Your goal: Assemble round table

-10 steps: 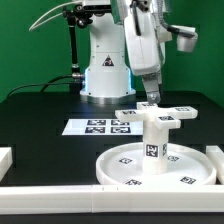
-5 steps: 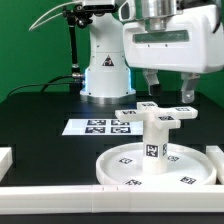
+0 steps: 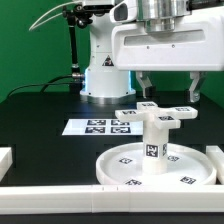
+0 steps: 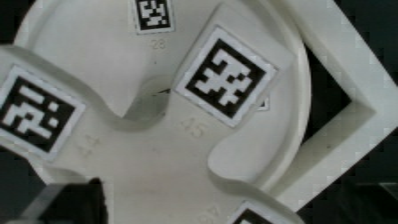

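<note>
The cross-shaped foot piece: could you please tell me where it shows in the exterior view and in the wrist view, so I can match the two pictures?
Exterior view: the cross-shaped foot piece sits atop the short leg, right of centre, just under the tool.
Wrist view: the foot piece fills about half the picture, seen close from above.
Shared landmark: the black-and-white tags on its arms.

The end effector [image 3: 166,88] has turned broadside to the exterior view, its fingers still spread wide above the foot piece [image 3: 152,113].
</note>
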`<state>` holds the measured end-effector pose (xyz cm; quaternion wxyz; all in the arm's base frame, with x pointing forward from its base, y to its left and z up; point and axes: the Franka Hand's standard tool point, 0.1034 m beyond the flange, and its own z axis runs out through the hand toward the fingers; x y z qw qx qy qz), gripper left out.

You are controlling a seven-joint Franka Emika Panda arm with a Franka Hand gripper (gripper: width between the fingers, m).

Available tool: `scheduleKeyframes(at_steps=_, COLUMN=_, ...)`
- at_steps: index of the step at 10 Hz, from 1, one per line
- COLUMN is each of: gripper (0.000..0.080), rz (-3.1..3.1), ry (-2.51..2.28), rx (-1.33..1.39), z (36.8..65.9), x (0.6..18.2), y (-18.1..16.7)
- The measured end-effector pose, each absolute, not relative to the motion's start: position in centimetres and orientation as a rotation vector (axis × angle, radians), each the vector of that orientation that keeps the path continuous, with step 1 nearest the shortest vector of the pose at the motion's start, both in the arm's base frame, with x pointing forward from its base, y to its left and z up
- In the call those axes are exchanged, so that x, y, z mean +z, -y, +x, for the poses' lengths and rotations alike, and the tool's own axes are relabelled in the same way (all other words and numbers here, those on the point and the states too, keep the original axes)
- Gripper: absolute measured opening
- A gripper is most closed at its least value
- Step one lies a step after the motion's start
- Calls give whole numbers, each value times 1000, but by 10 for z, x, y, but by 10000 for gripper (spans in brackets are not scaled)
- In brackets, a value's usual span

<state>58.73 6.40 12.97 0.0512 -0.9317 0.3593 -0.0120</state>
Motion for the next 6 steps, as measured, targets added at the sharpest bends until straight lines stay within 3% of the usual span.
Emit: scheduleKeyframes(at_steps=6, gripper=649, rz=-3085, ry=-93, rx=-117, z=589, x=129, y=-63)
